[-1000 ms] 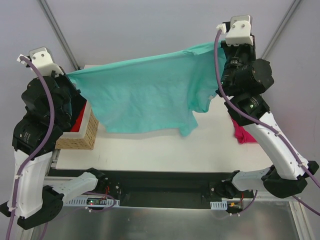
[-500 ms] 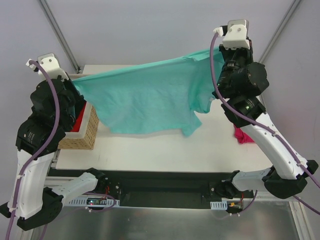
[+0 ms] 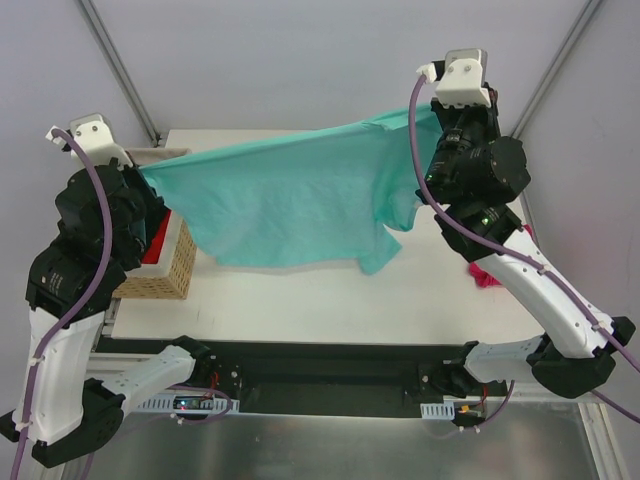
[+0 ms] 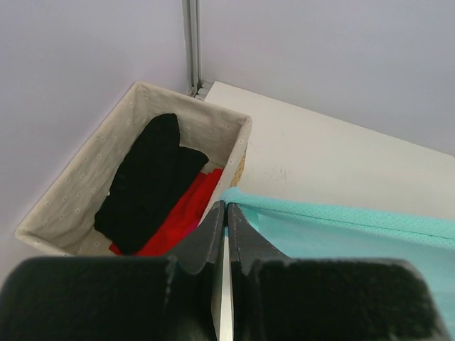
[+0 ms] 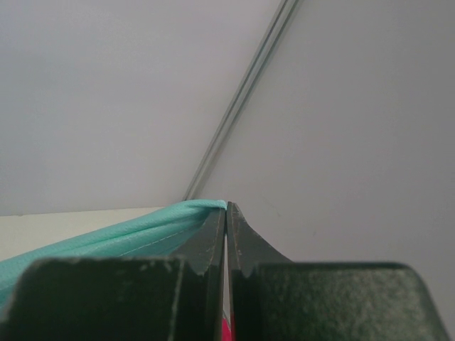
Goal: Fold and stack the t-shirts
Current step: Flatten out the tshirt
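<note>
Left hand (image 4: 226, 212), right hand (image 5: 226, 213) clamped on teal shirt (image 3: 290, 200) edges; only left wrist view shows black cloth (image 4: 146, 181) in basket (image 4: 82, 174).

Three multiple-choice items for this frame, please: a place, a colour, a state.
1. Where does the pink t-shirt lie? A in the basket; B on the table by the right arm; C on the floor.
2. What lies in the basket? A a black cloth and a red cloth; B blue cloths; C nothing.
3. The teal t-shirt is: A folded flat; B stretched aloft between left gripper and right gripper; C crumpled.
B, pink shows behind that arm; A, seen from the left wrist; B, both are shut on its edges.
</note>
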`<state>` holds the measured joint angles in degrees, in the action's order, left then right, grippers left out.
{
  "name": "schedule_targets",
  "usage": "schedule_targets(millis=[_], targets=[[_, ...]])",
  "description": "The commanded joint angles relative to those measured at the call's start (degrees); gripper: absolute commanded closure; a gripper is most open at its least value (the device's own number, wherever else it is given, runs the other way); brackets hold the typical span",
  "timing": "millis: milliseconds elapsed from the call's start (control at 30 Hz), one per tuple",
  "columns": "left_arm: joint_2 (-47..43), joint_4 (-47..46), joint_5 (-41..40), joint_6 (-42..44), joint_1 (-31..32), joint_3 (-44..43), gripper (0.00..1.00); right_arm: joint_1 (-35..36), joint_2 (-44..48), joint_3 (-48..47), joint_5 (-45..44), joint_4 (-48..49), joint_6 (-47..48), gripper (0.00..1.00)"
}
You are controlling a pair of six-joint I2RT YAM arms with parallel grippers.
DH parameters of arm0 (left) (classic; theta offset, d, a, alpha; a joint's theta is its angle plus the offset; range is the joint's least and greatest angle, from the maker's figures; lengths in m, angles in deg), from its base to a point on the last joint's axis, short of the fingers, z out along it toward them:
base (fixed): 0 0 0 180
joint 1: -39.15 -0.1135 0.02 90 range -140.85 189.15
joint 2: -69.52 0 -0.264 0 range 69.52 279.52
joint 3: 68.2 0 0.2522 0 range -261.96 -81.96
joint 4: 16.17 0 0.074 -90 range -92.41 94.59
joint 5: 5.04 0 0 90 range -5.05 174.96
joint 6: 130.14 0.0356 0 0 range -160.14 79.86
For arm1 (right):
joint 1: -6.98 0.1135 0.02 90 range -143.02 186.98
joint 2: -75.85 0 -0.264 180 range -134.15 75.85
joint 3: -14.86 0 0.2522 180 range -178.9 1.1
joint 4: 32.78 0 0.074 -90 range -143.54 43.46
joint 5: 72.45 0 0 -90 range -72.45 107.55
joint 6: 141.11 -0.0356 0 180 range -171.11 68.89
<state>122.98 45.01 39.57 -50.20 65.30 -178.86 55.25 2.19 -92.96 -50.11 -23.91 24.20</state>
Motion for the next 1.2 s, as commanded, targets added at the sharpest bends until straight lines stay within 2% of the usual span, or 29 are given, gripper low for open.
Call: schedule_targets(millis=[0,133,567,1167], targets=[[-1.4,2.6,-6.0,0.3,-1.1,0.1,1.0,-0.3,3.4,-1.0,-5.4,8.9,5.6,0.99],[-1.8,3.0,-5.8,0.3,-1.1,0.0,1.0,0.3,3.7,-0.8,-5.6,10.9,7.8,0.99],[-2.8,5.1,-4.7,-1.6,-1.1,-0.7,1.0,4.0,3.4,0.5,-6.5,26.8,22.4,0.99],[-2.9,6.9,-4.9,-1.8,-1.1,-0.6,1.0,5.2,2.0,1.7,-7.0,30.1,24.4,0.99]])
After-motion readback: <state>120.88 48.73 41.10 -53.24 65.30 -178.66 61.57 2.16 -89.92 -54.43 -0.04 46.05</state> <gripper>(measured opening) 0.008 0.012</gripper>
